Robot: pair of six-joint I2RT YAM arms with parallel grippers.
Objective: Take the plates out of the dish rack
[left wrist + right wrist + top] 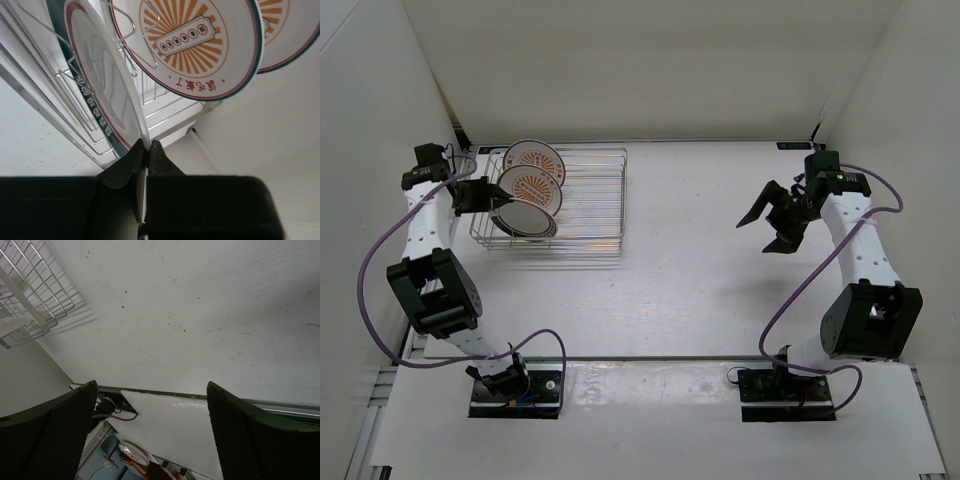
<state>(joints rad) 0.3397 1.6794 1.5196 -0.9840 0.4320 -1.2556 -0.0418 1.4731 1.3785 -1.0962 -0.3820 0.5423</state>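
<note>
The silver wire dish rack [590, 195] stands at the back left of the table. Three plates stand on edge in its left end. The two orange sunburst plates [535, 158] [534, 186] are at the back; the nearest, green-rimmed plate [530, 220] is at the front. My left gripper [498, 200] is shut on the rim of the green-rimmed plate [107, 95]; in the left wrist view the fingertips [135, 152] pinch its thin edge, with a sunburst plate [192, 42] behind. My right gripper [772, 218] is open and empty, held above the table at the right.
White walls enclose the table on the left, back and right. The rack's right part [35, 295] holds no plates. The white table [700, 250] lies between rack and right arm. Cables run along the near edge [115, 415].
</note>
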